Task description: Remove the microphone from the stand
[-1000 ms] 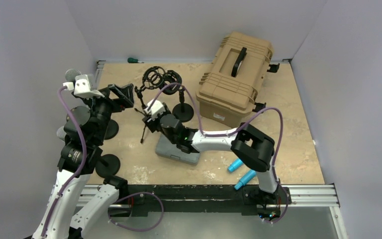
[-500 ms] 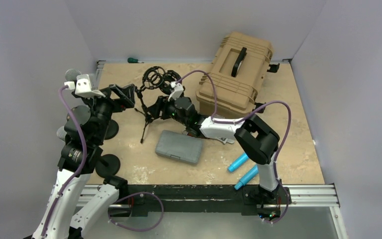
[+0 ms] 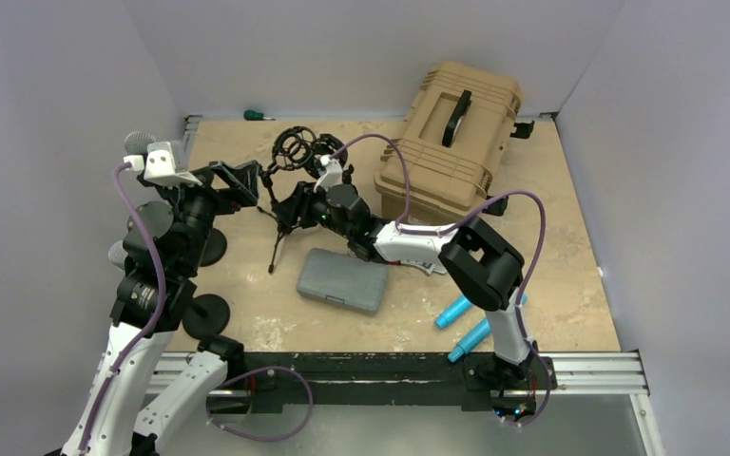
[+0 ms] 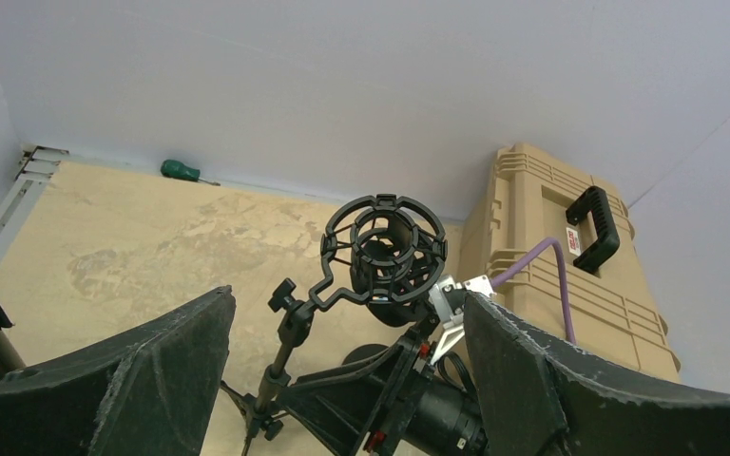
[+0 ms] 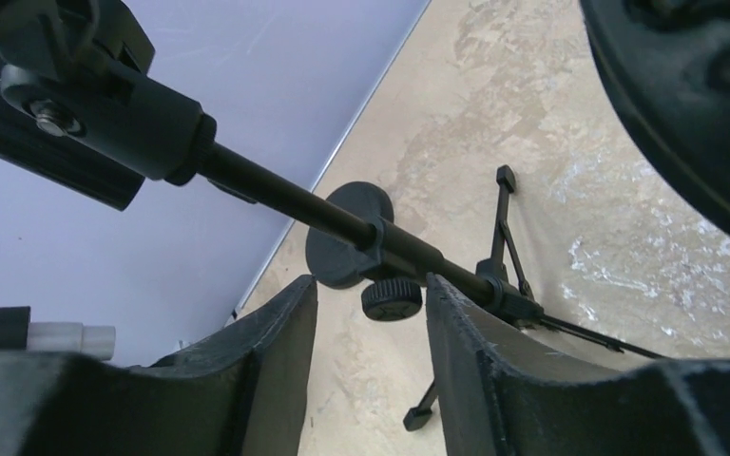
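Progress on the removal is slight: nothing has come off the stand yet, and the work is at the clamp knob.

At the left of the counter [image 3: 551, 237], the left pincer [image 4: 347, 304] is raised and pointed at the mount with its jaws spread wide, holding nothing. Straight ahead of it, in the left wrist view, the black ring cradle [image 4: 342, 220] sits empty at the head of the tripod stand [image 3: 278, 242], well above the counter. So no microphone is seated in the holder.

Just to the right, the right pincer [image 5: 369, 294] has its fingers set either side of the stand's slanted pole [image 5: 285, 199], close to the small clamp knob [image 5: 392, 297]. The jaws are apart with a modest gap. The pole seems to pass at or just beyond the tips, and I cannot tell whether either finger touches it.

My reading is that this arm means to loosen the knob by turning it while the other stays still. Left to do: keep turning the knob until it is loose, then take the mount off the stand.
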You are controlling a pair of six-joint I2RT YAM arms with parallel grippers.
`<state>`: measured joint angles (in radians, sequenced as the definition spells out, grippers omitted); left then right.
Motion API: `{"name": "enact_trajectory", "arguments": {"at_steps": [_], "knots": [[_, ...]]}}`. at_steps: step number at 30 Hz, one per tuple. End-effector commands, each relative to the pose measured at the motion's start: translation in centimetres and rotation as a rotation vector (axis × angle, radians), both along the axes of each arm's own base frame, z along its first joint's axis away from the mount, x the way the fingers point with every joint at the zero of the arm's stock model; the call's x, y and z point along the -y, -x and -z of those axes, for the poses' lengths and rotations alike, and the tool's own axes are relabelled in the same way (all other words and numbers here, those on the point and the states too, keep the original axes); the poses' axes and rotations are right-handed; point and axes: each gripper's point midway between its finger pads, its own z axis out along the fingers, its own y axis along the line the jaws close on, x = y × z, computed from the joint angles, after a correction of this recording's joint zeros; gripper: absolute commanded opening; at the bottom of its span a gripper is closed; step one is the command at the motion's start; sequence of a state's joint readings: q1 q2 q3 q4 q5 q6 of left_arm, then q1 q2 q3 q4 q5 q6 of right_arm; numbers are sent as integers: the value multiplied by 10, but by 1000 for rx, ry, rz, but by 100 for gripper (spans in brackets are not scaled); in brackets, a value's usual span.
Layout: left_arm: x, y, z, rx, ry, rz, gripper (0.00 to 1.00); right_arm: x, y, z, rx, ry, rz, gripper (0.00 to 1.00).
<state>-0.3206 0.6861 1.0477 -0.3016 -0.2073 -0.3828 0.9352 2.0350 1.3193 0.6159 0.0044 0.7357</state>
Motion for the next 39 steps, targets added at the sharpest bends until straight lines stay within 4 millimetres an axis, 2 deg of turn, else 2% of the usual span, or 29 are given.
{"name": "enact_trajectory", "arguments": {"at_steps": [1,6,12,14,18,22,25,29,31,34,39], "knots": [[-1,1,-15,44,17,4,87,-12,-6,-27,37,-75,-7,42],[0,2,-16,45,19,7,87,-14,-11,-26,49,-51,23,36],[0,2,-16,46,19,7,87,-15,-7,-23,86,-3,49,29],[0,2,-16,45,19,7,87,-15,-7,-21,95,14,61,21],[0,1,-15,44,18,7,87,-13,-10,-16,135,98,119,0],[0,2,-15,44,18,7,87,-12,-7,-8,246,251,198,0],[0,1,-14,42,19,7,87,-12,-4,-6,394,389,239,0],[-1,0,-14,39,17,3,87,-8,-6,-14,609,602,291,0],[0,0,-14,39,17,4,87,-10,-4,-18,702,663,254,0],[-1,0,-13,37,16,2,87,-10,-5,-15,755,707,228,0],[0,-3,-11,29,14,3,87,-6,-7,5,786,803,230,0]]}}
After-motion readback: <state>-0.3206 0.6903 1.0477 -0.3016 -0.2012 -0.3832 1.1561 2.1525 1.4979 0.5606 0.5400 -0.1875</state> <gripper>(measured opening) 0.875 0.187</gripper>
